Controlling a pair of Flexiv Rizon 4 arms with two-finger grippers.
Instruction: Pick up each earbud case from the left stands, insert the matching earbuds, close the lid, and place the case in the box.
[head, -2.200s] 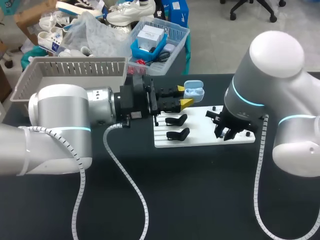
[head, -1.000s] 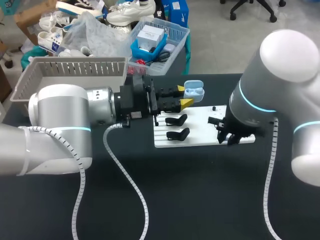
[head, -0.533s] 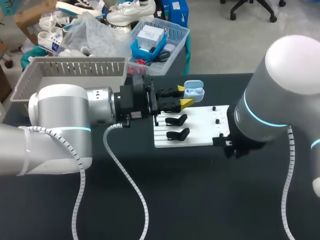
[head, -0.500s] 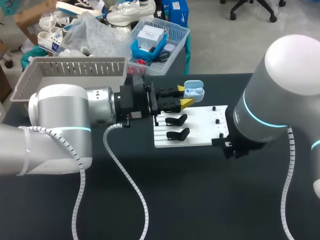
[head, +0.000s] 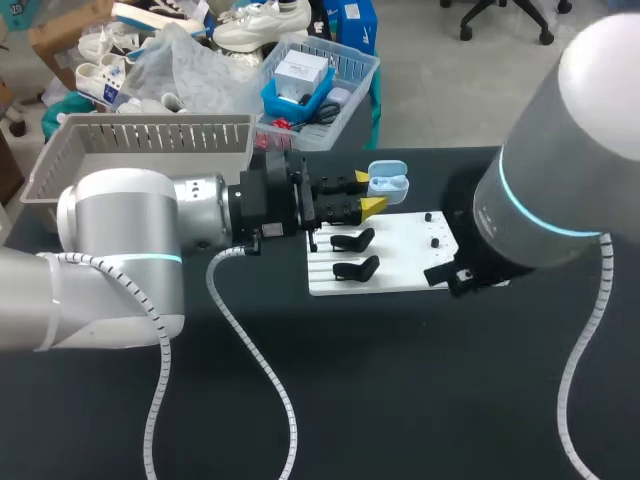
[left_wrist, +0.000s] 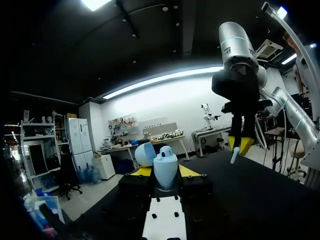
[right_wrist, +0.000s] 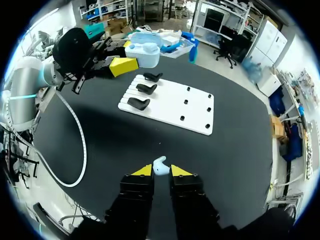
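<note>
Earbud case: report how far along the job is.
Done: the case is off its stand, lid open, held in the left gripper. In hand: the right gripper holds a light blue earbud above the table, not yet at the case. Left: seat it, shut the lid, put the case in the basket.

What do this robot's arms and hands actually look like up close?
Both the left arm and right arm are thick, rounded tubes in silvery grey and white, each ringed with a glowing cyan band. A white spiral-wrapped cable runs along each. The left hand and right hand are blocky black, each with two fingers tipped bright yellow.
</note>
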